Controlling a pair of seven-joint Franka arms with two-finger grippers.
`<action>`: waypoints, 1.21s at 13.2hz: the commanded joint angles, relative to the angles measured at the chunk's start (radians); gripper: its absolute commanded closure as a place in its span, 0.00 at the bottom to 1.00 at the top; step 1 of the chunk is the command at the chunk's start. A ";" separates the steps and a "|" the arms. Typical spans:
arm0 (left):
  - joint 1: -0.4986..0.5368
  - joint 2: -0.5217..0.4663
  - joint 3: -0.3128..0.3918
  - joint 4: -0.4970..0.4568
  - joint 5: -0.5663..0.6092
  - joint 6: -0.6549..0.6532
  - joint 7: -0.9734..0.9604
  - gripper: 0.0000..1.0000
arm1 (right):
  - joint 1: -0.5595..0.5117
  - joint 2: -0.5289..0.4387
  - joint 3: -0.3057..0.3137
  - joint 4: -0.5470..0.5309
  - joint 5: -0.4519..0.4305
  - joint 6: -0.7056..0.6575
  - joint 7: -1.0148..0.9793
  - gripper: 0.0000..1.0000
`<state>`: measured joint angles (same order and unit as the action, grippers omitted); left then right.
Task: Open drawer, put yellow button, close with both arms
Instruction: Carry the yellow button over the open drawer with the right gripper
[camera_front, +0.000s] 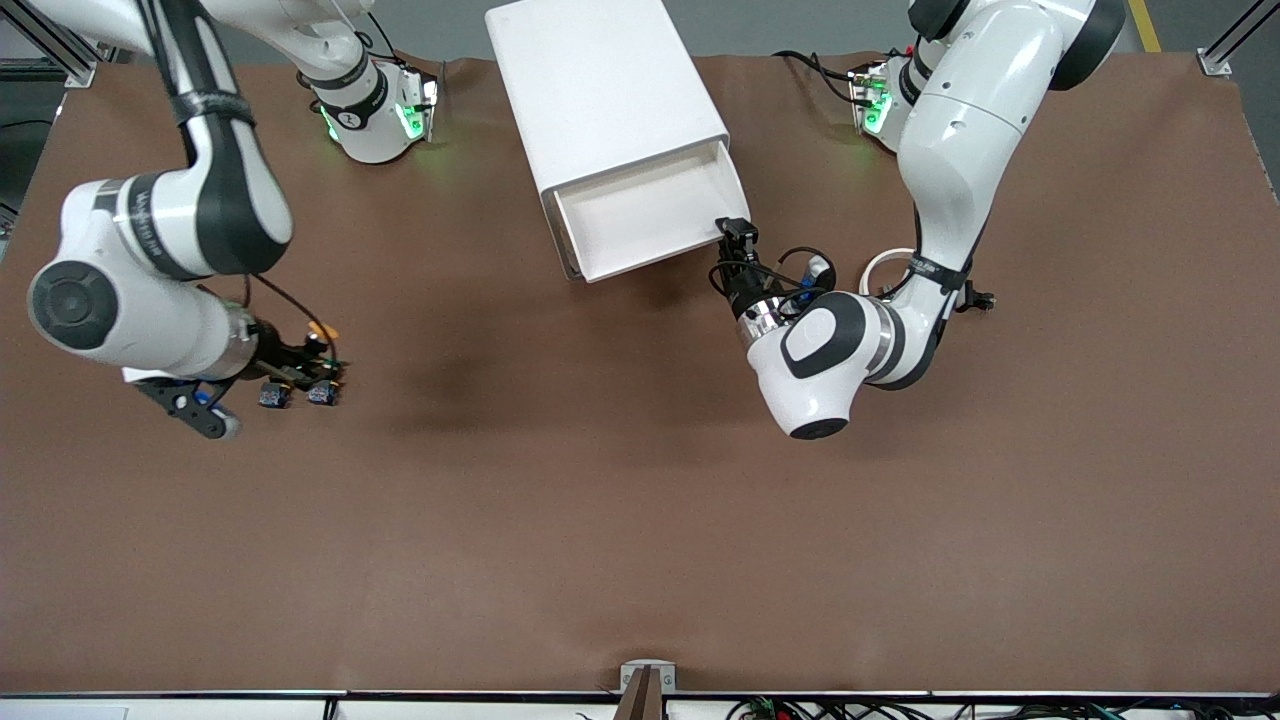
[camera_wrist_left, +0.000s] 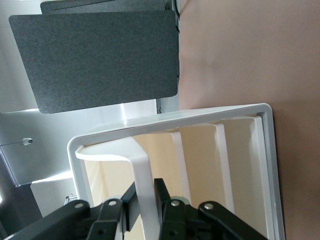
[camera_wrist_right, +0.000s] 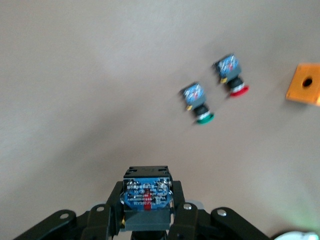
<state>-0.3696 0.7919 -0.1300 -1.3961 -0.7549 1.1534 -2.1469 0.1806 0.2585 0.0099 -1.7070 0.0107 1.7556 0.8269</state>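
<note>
The white cabinet stands near the robots' bases with its top drawer pulled out and nothing in it. My left gripper is at the drawer's front corner toward the left arm's end. In the left wrist view it is shut on the drawer's white front strip. My right gripper is over the table toward the right arm's end. It is shut on the yellow button. Only the button's blue base and black body show in the right wrist view; its cap is hidden there.
A green-capped button and a red-capped button lie on the table below my right gripper, seen as two blue-based buttons in the front view. An orange block with a hole lies beside the red one.
</note>
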 joint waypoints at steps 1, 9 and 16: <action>0.006 0.032 0.015 0.046 0.039 0.029 0.010 0.84 | 0.092 0.001 -0.011 0.119 0.056 -0.103 0.197 1.00; 0.018 0.033 0.015 0.048 0.039 0.029 0.009 0.63 | 0.408 0.004 -0.011 0.274 0.121 -0.171 0.793 1.00; 0.018 0.032 0.012 0.046 0.034 0.020 0.009 0.00 | 0.617 0.016 -0.013 0.285 0.112 -0.122 1.198 1.00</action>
<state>-0.3467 0.8125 -0.1227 -1.3802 -0.7316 1.1885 -2.1424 0.7551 0.2612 0.0123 -1.4511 0.1130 1.6329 1.9424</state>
